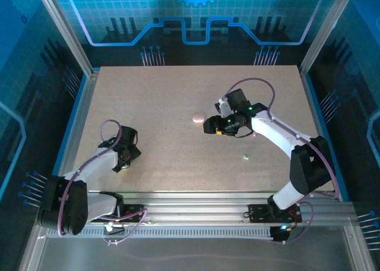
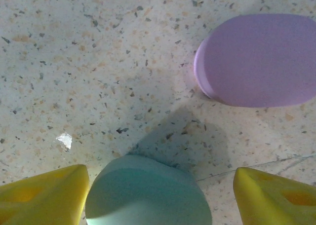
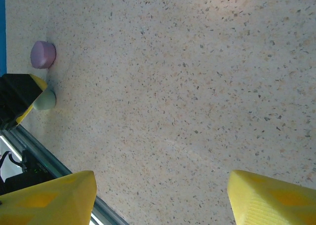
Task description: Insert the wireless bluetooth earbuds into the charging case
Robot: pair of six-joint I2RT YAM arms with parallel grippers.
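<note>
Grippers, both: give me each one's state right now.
Left gripper: jaws open, straddling the green case, not clamped.
Right gripper: jaws open, holding nothing.

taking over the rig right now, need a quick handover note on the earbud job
Left pincer: open, astride the mint case, gap on one side, no grip.
Right pincer: open, empty, over the table near the pink case.
Things: purple case beside the mint one; greenish earbud speck loose on the table; whitish speck near the mint case.
Done: no earbud visibly seated.
Left: probably open a case, collect earbuds, insert.
</note>
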